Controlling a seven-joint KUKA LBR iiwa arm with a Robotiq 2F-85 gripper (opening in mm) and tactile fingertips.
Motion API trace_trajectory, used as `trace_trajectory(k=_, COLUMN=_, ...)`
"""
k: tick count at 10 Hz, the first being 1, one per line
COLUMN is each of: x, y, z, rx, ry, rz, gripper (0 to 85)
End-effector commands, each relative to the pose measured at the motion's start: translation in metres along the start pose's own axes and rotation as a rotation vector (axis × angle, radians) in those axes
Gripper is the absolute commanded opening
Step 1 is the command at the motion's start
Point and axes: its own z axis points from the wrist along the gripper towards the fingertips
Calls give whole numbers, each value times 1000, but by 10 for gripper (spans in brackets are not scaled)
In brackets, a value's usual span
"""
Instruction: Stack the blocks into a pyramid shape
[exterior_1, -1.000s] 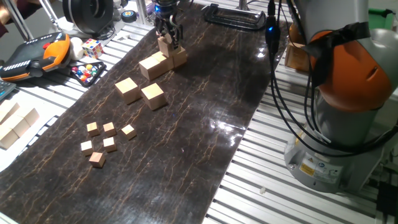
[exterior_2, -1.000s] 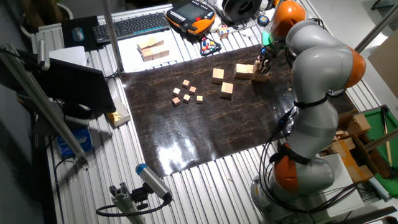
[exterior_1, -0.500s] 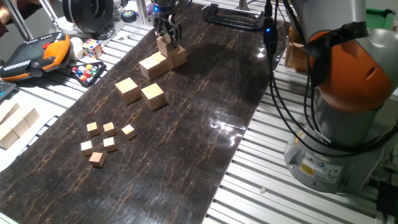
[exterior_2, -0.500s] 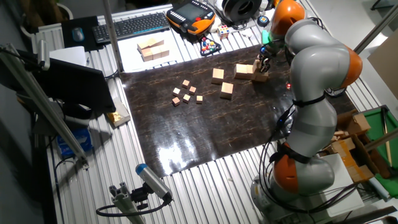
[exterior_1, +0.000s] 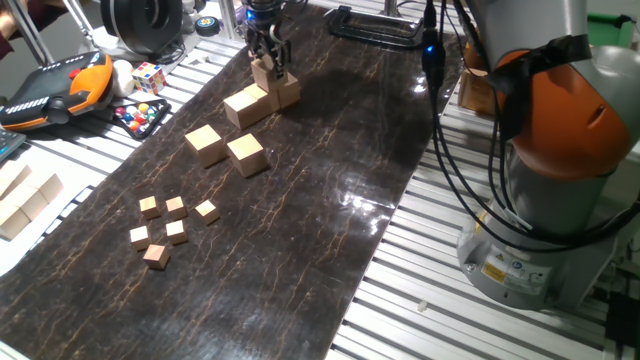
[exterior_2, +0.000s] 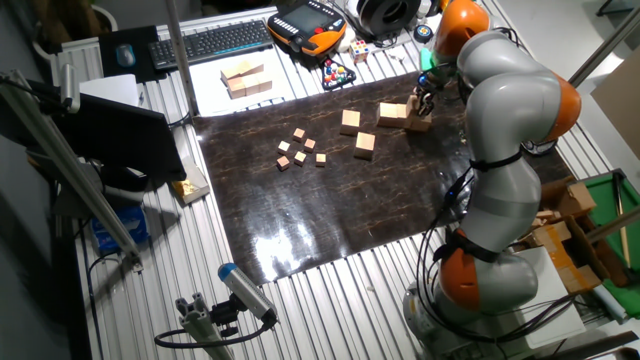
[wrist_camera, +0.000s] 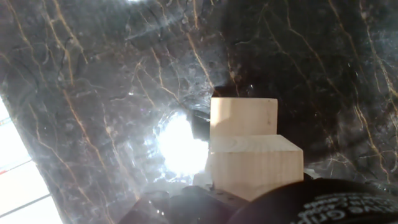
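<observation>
Near edge of mat: six small cubes (exterior_1: 166, 230) lie in a loose cluster on the dark marbled mat (exterior_1: 300, 200), well apart from the bigger blocks.
Mid mat: two loose blocks sit close together, one to the left (exterior_1: 204, 144) and one to the right (exterior_1: 246, 154), not touching; the other fixed view shows them (exterior_2: 350, 122) (exterior_2: 365, 145) just as separate.
Farther along: two more blocks sit on the mat, in a row with the lower block under the hand.
Far end, under the hand: a lower block (exterior_1: 288, 91) rests on the mat with a held block (exterior_1: 266, 73) above and partly over it; the hand view shows the held block (wrist_camera: 255, 165) nearest the camera and the lower block (wrist_camera: 244, 116) beyond it, offset.
Gripper: the gripper (exterior_1: 268, 52) points straight down, its two dark fingers (exterior_1: 256, 50) closed against the sides of the held block.
Contact between the pair: whether the held block rests on the lower one or hangs just above it cannot be told.
Off the mat, left: pale blocks (exterior_1: 25, 203) lie on the slatted table (exterior_1: 440, 300); how many is unclear.
Far left: a multicoloured puzzle cube (exterior_1: 148, 77) beside an orange teach pendant (exterior_1: 60, 88).
Right: the arm's orange-and-grey base (exterior_1: 560, 150), with black cables hanging.
</observation>
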Motion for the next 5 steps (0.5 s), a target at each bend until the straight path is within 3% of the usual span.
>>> trace_trajectory(k=1, x=0, y=1, z=1, rx=0, ry=-1, rz=10, gripper=7)
trace_trajectory(k=5, x=-2, y=2, z=2, rx=8, ry=2, rz=17, gripper=7)
